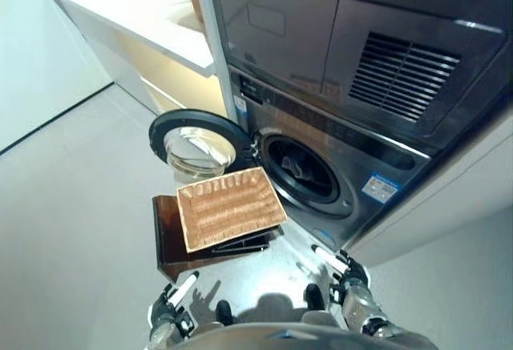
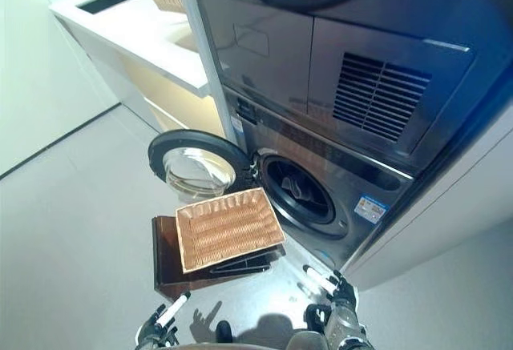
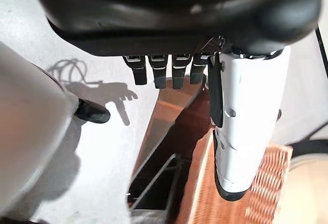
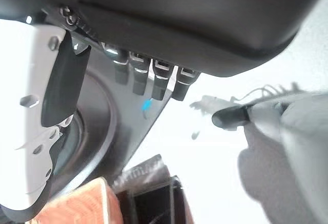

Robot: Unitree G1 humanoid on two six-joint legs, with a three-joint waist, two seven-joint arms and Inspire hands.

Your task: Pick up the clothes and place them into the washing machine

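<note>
Nearest, both hands hang low over the floor and hold nothing: the left hand shows straight, relaxed fingers in its wrist view, and so does the right hand in its own. Just beyond them a wicker basket rests tilted on a dark brown stand, and it looks empty, with only bare weave showing. Behind it the washing machine stands with its round door swung open. Something dark lies inside the drum, likely the clothes, though that cannot be told for certain. Judged so, the loading appears done; only closing the door may remain.
</note>
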